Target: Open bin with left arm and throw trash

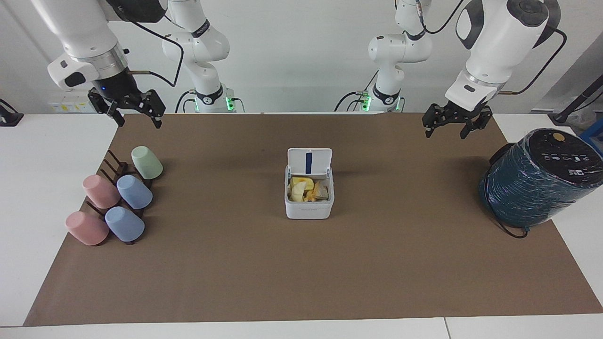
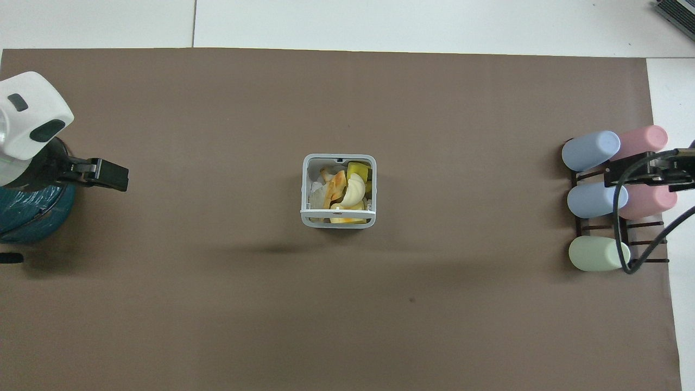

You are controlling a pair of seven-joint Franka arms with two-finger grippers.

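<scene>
Now one bin (image 1: 308, 202) stands mid-surface, lid up, holding the trash (image 1: 306, 189); five cups (image 1: 134, 192) lie near one end. Both arms hang raised, left tool (image 1: 455, 127) and right tool (image 1: 136, 117) with fingers apart, empty.

No readable text anywhere on the table except "PXN" on the wrapped cylinder.

The bin (image 1: 308, 207) carries a faint grey line of print on its front wall, too small to make out, and a plain blue stripe with no lettering inside its raised lid (image 1: 309, 161). The top of the dark-teal wrapped cylinder (image 1: 563, 151) shows a gold round sticker and a row of small white marks or icons, and the white letters "PXN". The cups (image 1: 134, 191) bear no marks.
</scene>
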